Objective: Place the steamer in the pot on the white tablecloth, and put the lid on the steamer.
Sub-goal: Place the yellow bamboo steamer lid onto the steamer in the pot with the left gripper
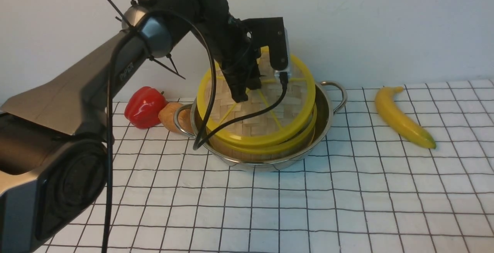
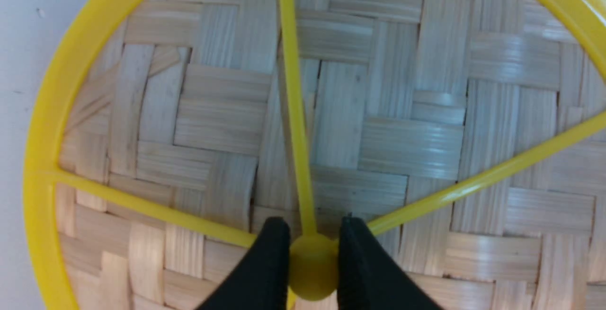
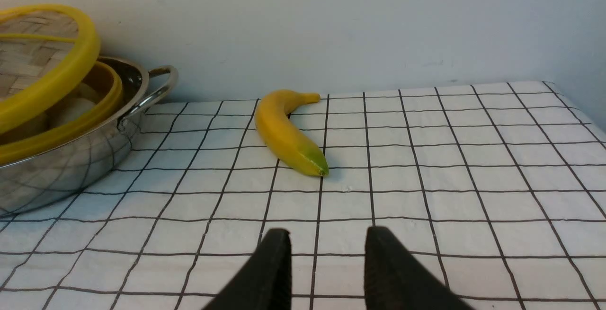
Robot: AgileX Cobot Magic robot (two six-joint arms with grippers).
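The steel pot (image 1: 266,162) stands on the white tablecloth (image 1: 347,191) with the steamer (image 1: 297,139) inside it, its yellow rim showing. Over the steamer the woven lid (image 1: 270,108) hangs tilted, far edge raised and near edge close to the steamer's rim. My left gripper (image 1: 241,96) is shut on the lid's yellow central hub (image 2: 312,267), one black finger on each side of it. The right wrist view shows the lid (image 3: 42,64), steamer rim (image 3: 71,125) and pot (image 3: 71,168) off to one side. My right gripper (image 3: 326,253) is open over bare cloth, holding nothing.
A banana (image 1: 403,118) lies on the cloth to the right of the pot. A red pepper (image 1: 144,107) and a brown potato-like lump (image 1: 171,117) sit against the pot's left handle. A wall runs along the back.
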